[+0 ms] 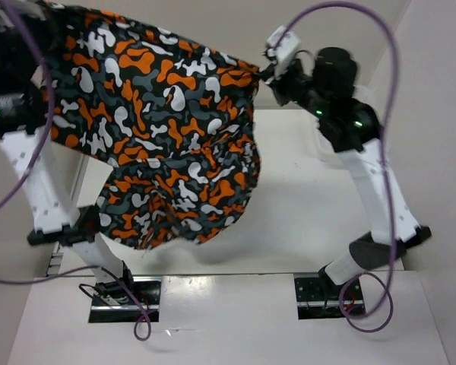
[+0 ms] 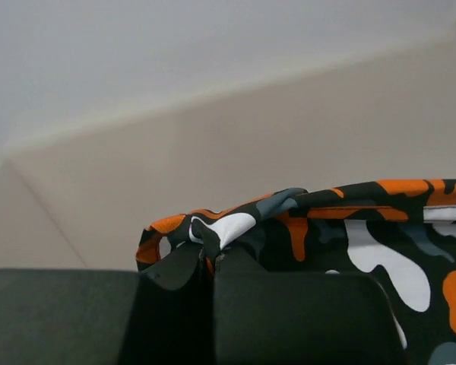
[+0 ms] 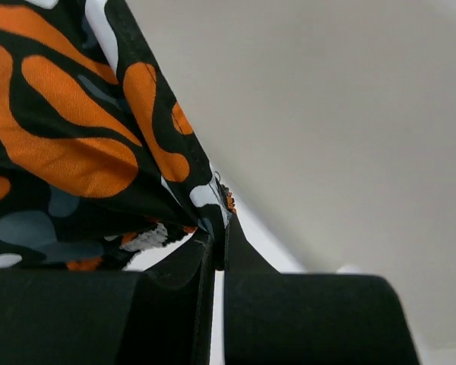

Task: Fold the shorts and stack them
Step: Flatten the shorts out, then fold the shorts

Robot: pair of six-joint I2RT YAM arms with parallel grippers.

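The camouflage shorts [image 1: 159, 122] hang in the air between my two raised arms, spread wide and drooping down to the lower middle. My left gripper [image 2: 211, 258] is shut on the shorts' upper left corner [image 2: 213, 228]; in the top view it is a dark blur beside the cloth at the top left. My right gripper [image 1: 264, 74] is shut on the shorts' upper right corner [image 3: 213, 199], which also shows pinched between the pads in the right wrist view [image 3: 219, 237].
The white table [image 1: 304, 198] lies below the hanging cloth. Purple cables [image 1: 387, 114] loop around both arms. The two arm bases [image 1: 327, 293] sit at the near edge. A slatted white edge [image 1: 57, 258] shows at the left.
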